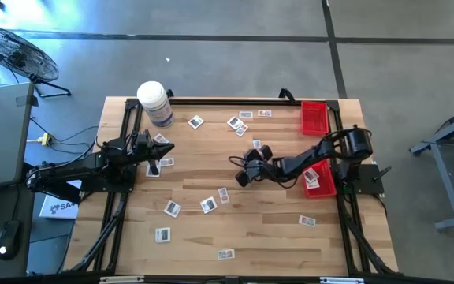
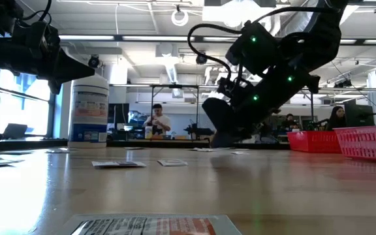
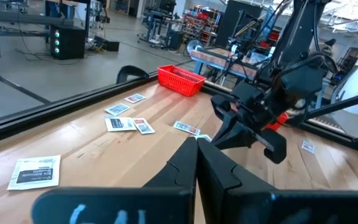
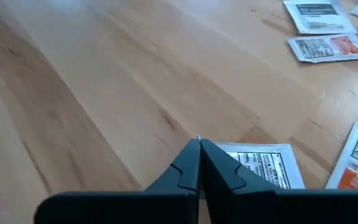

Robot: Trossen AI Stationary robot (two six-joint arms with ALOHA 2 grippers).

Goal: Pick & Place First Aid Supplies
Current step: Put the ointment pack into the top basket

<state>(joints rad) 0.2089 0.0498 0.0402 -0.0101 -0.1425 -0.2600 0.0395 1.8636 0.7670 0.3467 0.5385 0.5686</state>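
Note:
Several small white packets lie scattered flat on the wooden table, among them one [image 1: 195, 121], one [image 1: 172, 208] and one [image 1: 307, 221]. My right gripper [image 1: 240, 175] is shut and low over the table's middle. In its wrist view the shut tips [image 4: 199, 142] point down beside a packet [image 4: 260, 163] that lies partly hidden under one finger. My left gripper [image 1: 168, 147] is shut and raised above the table near its left side, over a few packets [image 1: 164, 162]. Nothing shows between its tips [image 3: 196, 140]. My right gripper's shut fingertips come slanting down at the table next to the packet's near edge [image 4: 229, 152]. The finger covers that edge, so I cannot tell whether the gripper touches the packet.
A big white jar with a bluish label [image 1: 154, 102] stands at the far left of the table. One red basket [image 1: 314, 117] sits at the far right corner. Another [image 1: 321, 180], with packets in it, lies under the right arm. People show in the room behind.

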